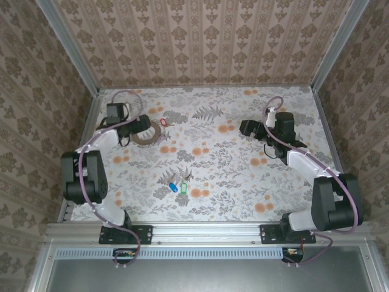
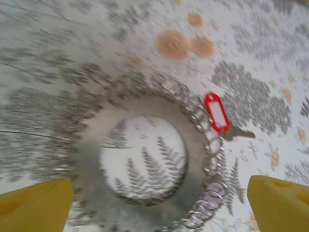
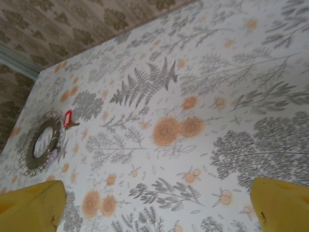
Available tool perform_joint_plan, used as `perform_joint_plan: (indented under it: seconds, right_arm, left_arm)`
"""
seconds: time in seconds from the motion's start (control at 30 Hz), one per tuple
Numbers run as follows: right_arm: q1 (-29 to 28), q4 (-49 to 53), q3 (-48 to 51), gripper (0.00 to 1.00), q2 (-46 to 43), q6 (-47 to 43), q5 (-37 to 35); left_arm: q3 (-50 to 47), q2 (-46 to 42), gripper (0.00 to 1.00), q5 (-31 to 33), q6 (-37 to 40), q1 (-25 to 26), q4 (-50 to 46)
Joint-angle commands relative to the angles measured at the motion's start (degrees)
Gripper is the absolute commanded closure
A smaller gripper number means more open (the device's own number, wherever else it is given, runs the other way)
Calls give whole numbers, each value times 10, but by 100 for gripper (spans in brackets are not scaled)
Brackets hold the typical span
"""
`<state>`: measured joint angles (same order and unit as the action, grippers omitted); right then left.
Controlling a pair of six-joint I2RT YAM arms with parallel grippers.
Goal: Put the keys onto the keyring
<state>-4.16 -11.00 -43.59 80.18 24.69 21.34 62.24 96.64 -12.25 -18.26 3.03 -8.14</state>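
Observation:
The keyring (image 2: 89, 166) is a wide grey ring edged with small wire loops, lying flat on the flowered table. A red-headed key (image 2: 216, 112) lies against its rim, and a lilac tag (image 2: 208, 204) sits among the loops. My left gripper (image 2: 157, 215) hovers over the ring, open, with one yellow finger (image 2: 34, 208) on each side of it, apart from it. In the top view the keyring (image 1: 146, 139) is at the far left, and blue (image 1: 173, 187) and green (image 1: 183, 188) keys lie mid-table. My right gripper (image 1: 252, 128) is open over bare table, far from the keyring (image 3: 33, 157).
Patterned walls close the table at the back and sides, with metal frame posts (image 1: 82, 58) at the corners. Both arm bases are bolted to the near rail (image 1: 206, 232). Open tabletop (image 1: 231, 176) lies between the loose keys and the right arm.

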Motion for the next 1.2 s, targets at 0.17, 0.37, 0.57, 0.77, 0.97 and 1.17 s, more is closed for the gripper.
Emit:
perform_joint_plan:
  seconds: [0.17,0.37,0.57,0.77,0.97,1.17]
  right_arm:
    - [-17,31,-23,2,24,21,47]
    - [-22,43,-24,2,31,23,47]
    - [-29,44,-24,2,42,27,49]
    - [-36,49,-30,2,58,31,55]
    - [-39,50,-31,2,72,34,65]
    - [-39,69,-36,1,76,18,63]
  left_arm:
    - [120,99,7,2,1,60,-120]
    - [176,150,9,10,-8,62,-169]
    - [201,185,13,-16,-16,64,-184]
    - [223,209,17,-32,-15,72,-186]
    - [242,227,24,-43,4,91,-203]
    - [240,224,22,-24,15,107,-211]
